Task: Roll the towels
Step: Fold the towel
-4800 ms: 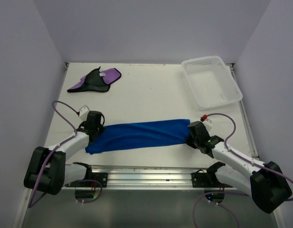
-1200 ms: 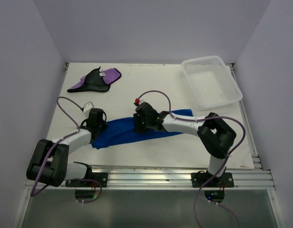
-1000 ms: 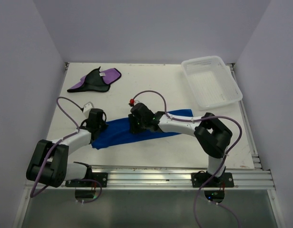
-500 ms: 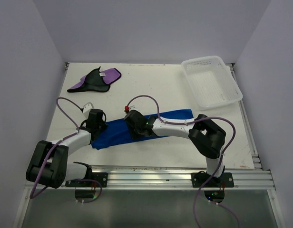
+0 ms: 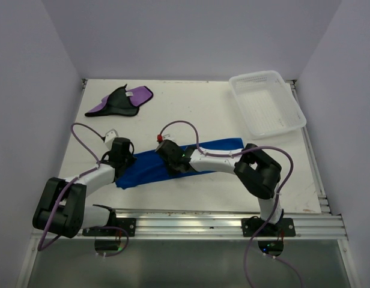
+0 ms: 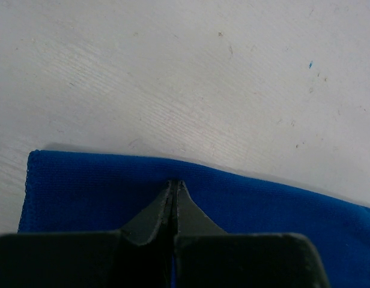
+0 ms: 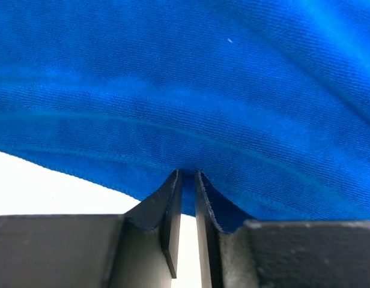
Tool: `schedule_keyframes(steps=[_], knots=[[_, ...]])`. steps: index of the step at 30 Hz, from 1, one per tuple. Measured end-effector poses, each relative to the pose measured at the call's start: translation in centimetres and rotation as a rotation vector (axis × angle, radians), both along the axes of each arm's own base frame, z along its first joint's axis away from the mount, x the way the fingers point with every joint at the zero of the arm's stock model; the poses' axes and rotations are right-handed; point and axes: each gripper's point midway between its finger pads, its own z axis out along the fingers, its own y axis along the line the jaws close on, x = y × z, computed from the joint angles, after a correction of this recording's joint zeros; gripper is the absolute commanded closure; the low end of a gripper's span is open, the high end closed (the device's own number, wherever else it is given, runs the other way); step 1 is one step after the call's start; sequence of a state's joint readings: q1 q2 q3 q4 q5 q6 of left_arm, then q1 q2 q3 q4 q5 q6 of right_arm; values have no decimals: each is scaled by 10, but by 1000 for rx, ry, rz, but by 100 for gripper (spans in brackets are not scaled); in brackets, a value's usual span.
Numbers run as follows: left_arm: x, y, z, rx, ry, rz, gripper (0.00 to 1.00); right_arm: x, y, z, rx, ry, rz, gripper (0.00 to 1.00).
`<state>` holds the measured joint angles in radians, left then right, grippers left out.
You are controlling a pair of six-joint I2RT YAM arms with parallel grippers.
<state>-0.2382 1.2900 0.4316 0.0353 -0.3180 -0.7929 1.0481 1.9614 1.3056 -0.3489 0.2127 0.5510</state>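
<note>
Blue towel lies as a strip across lower-middle worktop, long axis left-right, left end effector shut tight with tips on its left end, right end effector mid-strip at the hem, nearly closed, hold unclear.

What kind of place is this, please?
Probably a robot test cell in a lab: a white table boxed in by plain pale walls, two arms bolted to a metal rail, with a blue towel laid out.
</note>
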Motion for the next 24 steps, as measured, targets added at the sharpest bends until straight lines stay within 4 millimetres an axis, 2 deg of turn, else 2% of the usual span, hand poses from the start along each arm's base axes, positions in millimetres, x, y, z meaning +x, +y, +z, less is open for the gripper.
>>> schedule_keyframes(steps=[4,10,13,14,17,20,24], knots=[[0,0,0,0,0,0,100,2,1,2,-1,-8,-2,87],[0,0,0,0,0,0,100,3,3,6,3,-12,1,100],[0,0,0,0,0,0,100,2,3,6,2,-13,4,100],[0,0,0,0,0,0,100,1,3,6,1,-12,5,90],[0,0,0,0,0,0,100,0,3,6,-7,-10,11,81],[0,0,0,0,0,0,100,0,3,8,-11,-15,11,77],[0,0,0,0,0,0,100,1,4,9,-14,-20,12,76]])
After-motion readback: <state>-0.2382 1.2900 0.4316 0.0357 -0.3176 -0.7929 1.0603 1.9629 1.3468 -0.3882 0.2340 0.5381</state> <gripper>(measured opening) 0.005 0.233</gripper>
